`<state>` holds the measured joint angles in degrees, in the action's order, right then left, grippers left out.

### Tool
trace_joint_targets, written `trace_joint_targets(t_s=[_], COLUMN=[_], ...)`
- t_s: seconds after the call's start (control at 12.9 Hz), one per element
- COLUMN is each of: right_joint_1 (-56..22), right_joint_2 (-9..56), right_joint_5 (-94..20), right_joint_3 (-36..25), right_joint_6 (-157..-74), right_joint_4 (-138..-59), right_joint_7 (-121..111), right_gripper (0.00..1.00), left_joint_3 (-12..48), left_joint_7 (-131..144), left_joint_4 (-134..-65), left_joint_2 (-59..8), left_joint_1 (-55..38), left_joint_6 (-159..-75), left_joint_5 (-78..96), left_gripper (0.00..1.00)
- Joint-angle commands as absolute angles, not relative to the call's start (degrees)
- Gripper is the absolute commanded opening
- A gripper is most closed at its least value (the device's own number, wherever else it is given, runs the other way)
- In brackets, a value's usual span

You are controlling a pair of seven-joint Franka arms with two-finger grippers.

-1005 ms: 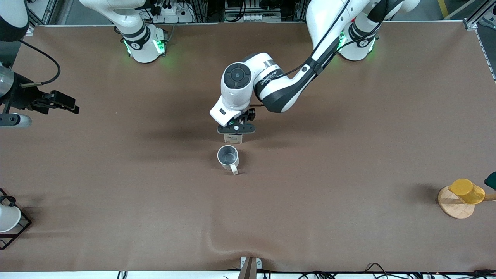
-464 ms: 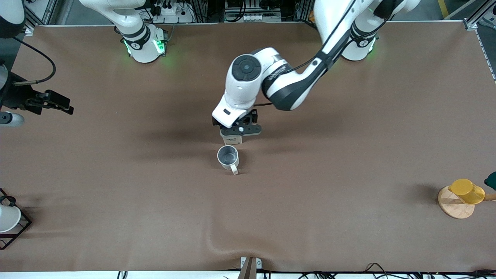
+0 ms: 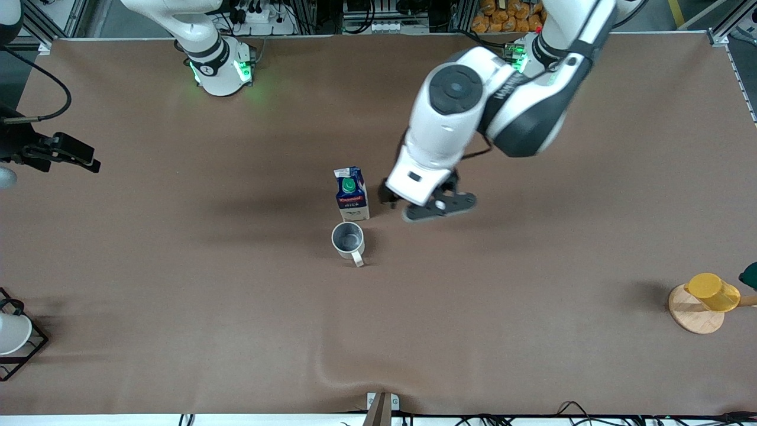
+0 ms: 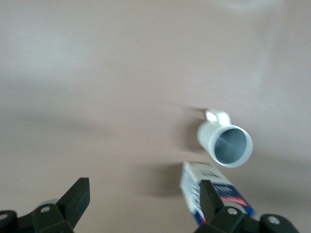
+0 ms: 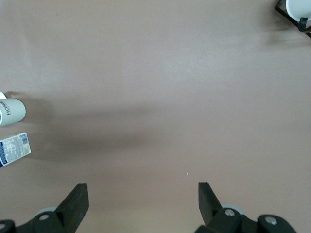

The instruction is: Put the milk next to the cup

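Jaws apart and holding nothing, the left gripper point(image 3: 427, 208) hangs over the bare brown counter point(image 3: 532, 266), just beside the small dark-blue gable-top milk carton point(image 3: 352, 194) with its round green cap and red label band. The carton stands upright on the counter, clear of the jaws, on their side toward the right arm's end of the counter. Nearer the front camera than the carton, and close beside it, sits the off-white ceramic mug point(image 3: 348, 239) with the grey interior, its single handle turned toward the front camera. In the left wrist view the two black fingers point(image 4: 73, 201) frame open counter, with the carton point(image 4: 214, 190) showing past one of them and the mug point(image 4: 226, 142) next to it.

The right gripper point(image 3: 62, 155) waits over the right arm's end of the counter, well away from carton and mug; its wrist view shows its jaws spread wide over bare surface, with the mug point(image 5: 12, 111) and carton point(image 5: 14, 148) at the frame's edge.

A yellow cup point(image 3: 712, 291) on a round wooden stand point(image 3: 692, 316) sits at the left arm's end of the counter, and a white cup point(image 3: 12, 333) in a black wire rack point(image 3: 29, 349) at the right arm's end, both well apart from either pair of jaws.
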<state>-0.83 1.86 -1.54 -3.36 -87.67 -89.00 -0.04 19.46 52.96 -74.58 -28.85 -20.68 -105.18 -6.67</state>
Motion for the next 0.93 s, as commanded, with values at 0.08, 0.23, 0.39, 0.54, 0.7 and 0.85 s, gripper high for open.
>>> trace_joint_targets(t_s=[0.08,0.23,0.39,0.54,0.7,0.85], right_joint_1=[0.3,0.1,0.0,-0.1,-0.1,-0.1], right_joint_2=[1.1,1.1,1.0,1.0,1.0,1.0], right_joint_5=[-0.8,-0.8,-0.8,-0.8,-0.8,-0.8], right_joint_3=[-3.2,-3.1,-3.1,-2.9,-2.9,-2.9], right_joint_6=[-86.6,-86.7,-86.6,-86.6,-86.6,-86.6], right_joint_4=[-89.5,-89.5,-89.6,-89.5,-89.5,-89.5], right_joint_7=[0.1,0.0,0.0,0.0,0.0,0.0], right_gripper=[1.0,1.0,1.0,1.0,1.0,1.0], left_joint_3=[19.6,20.2,20.2,20.2,20.4,20.7], left_joint_7=[44.7,42.4,41.2,41.6,40.7,39.6], left_joint_4=[-80.4,-85.1,-87.5,-87.9,-88.2,-91.4], left_joint_2=[-23.3,-19.2,-16.8,-15.4,-13.1,-10.0], left_joint_1=[-11.2,-6.2,-3.2,-1.4,0.6,1.1], left_joint_6=[-101.8,-101.9,-102.0,-102.0,-101.9,-101.9], left_joint_5=[-7.9,-11.4,-11.8,-11.8,-11.8,-11.8], left_gripper=[1.0,1.0,1.0,1.0,1.0,1.0])
